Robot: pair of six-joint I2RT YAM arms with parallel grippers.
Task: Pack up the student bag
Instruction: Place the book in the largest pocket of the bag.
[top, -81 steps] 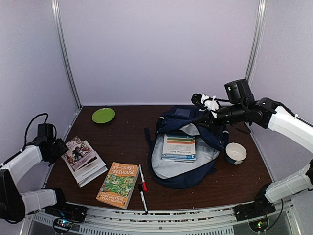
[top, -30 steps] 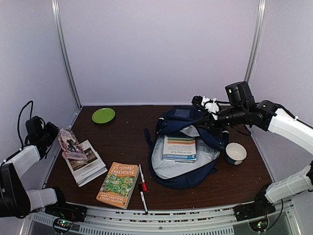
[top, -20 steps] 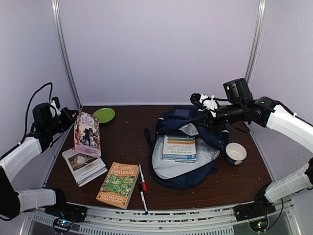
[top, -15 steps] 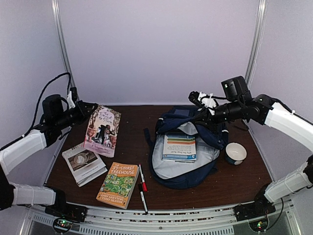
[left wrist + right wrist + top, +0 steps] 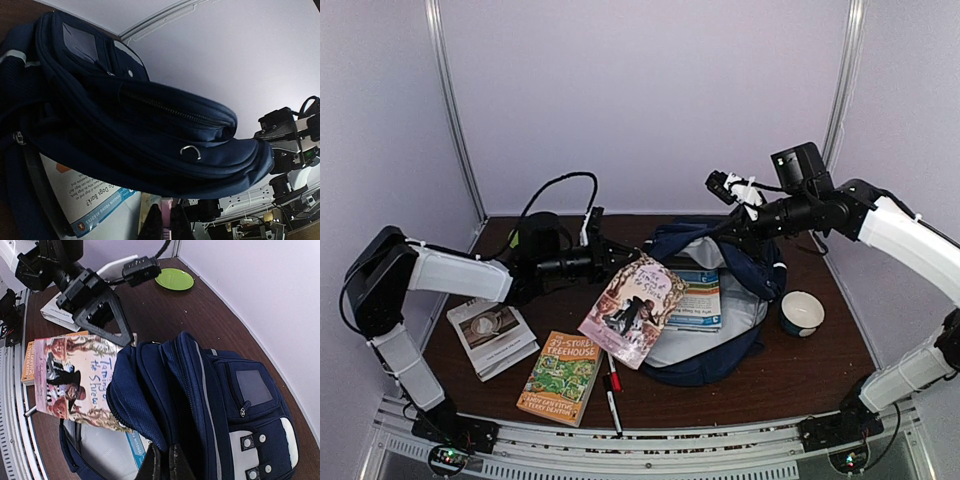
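The student bag [image 5: 708, 366] lies open at the table's right centre, a navy backpack with pale grey lining. My right gripper [image 5: 734, 232] is shut on its upper flap [image 5: 150, 405] and holds it lifted. A blue-and-white book [image 5: 700, 296] lies flat inside. My left gripper [image 5: 618, 256] is shut on the top edge of a pink paperback [image 5: 632, 312], which hangs tilted over the bag's left rim. In the left wrist view the pink book [image 5: 167, 207] shows between the dark fingers [image 5: 152, 222], just under the raised flap [image 5: 150, 145].
An orange Treehouse book [image 5: 560, 377] and a grey booklet [image 5: 492, 335] lie front left. A red marker [image 5: 611, 367] and a black marker [image 5: 613, 410] lie beside the bag. A white bowl [image 5: 802, 312] stands right of it. A green plate [image 5: 174, 279] sits back left.
My left arm has lifted the pink paperback off the pile at the left and swung it right to the bag's opening. My right gripper has raised the flap slightly.
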